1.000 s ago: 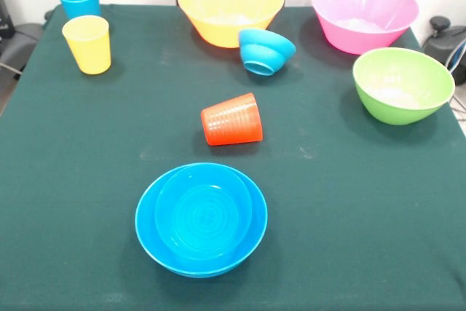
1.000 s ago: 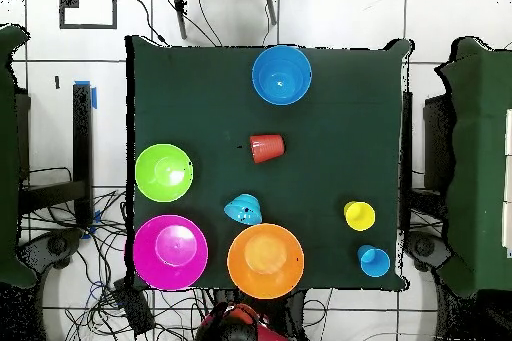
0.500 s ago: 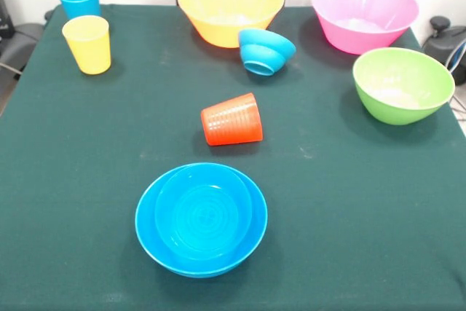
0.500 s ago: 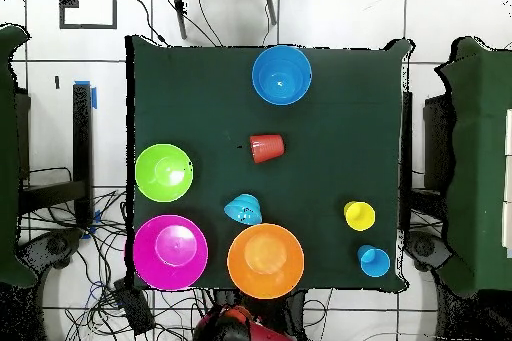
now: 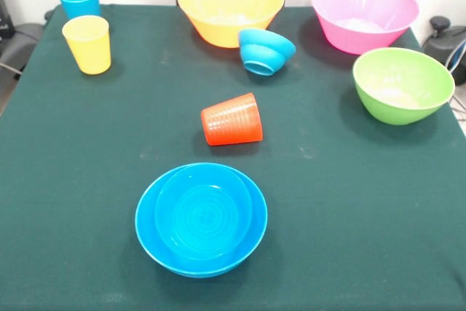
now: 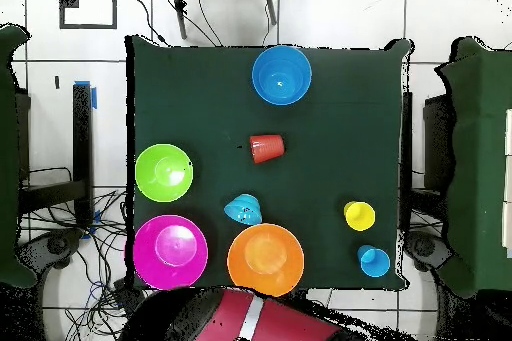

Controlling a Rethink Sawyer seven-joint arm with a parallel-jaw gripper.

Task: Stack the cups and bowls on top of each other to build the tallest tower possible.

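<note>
Gripper state cannot be told; only the red arm (image 6: 250,319) shows at the overhead's 6 o'clock edge, beside the yellow-orange bowl (image 6: 265,258) on the tabletop (image 6: 330,107).

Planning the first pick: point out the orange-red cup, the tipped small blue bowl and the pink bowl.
orange-red cup (image 5: 231,119), front view, ribbed side.
tipped small blue bowl (image 5: 266,52), front view, outer wall.
pink bowl (image 5: 364,14), front view, inner wall.
</note>
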